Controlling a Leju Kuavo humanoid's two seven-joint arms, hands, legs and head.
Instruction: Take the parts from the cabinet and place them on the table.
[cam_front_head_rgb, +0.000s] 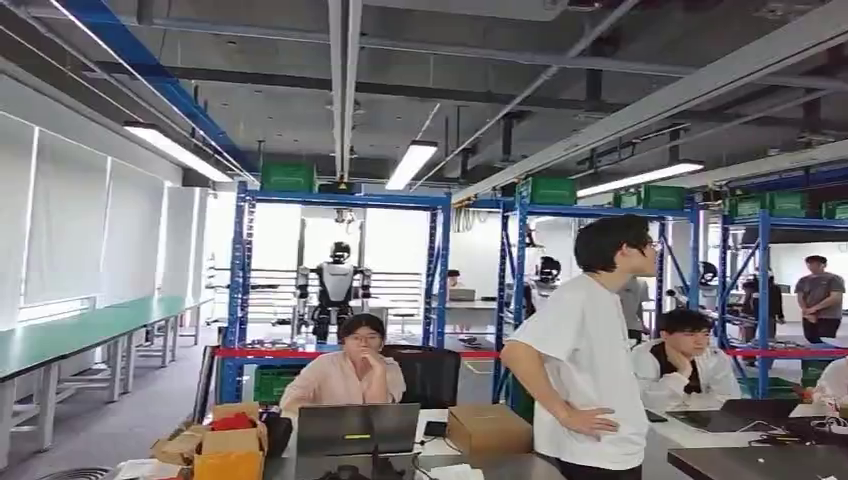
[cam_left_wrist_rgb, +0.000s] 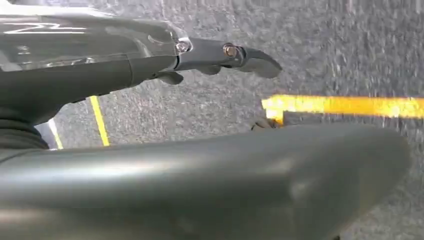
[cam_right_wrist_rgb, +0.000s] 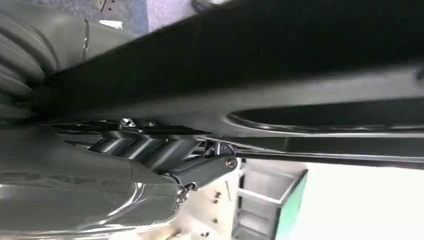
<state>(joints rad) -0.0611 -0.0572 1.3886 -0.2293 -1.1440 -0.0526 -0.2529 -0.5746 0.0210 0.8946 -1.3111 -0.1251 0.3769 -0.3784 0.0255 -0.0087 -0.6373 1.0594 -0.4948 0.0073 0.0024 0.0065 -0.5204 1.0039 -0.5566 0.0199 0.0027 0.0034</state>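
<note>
The left hand (cam_left_wrist_rgb: 220, 57) hung at the robot's side over grey carpet, its dark fingers (cam_left_wrist_rgb: 250, 59) stretched out and holding nothing, with a yellow floor line (cam_left_wrist_rgb: 345, 106) running just beyond them. The right hand (cam_right_wrist_rgb: 165, 150) also held no part that I could see; its fingers (cam_right_wrist_rgb: 140, 147) lay side by side against dark bodywork, but whether they were spread or closed I could not tell. In the head view, the robot faced a workshop: a tabletop (cam_front_head_rgb: 480, 468) close below carried a laptop (cam_front_head_rgb: 357, 428) and a cardboard box (cam_front_head_rgb: 489, 428), with a seated person (cam_front_head_rgb: 348, 372) behind it and a standing person in a white shirt (cam_front_head_rgb: 590, 370) to one side. Farther back stood blue shelving racks (cam_front_head_rgb: 338, 290) topped with green bins (cam_front_head_rgb: 288, 177) (the nearest match for the cabinet, as I judged it). The parts themselves were not identifiable from here, so their whereabouts and handling stayed open; if they sat in such bins, they were probably rigid and small, best taken around the middle with a firm wrap. The task looked barely begun, with the approach to the racks yet to be made.
</note>
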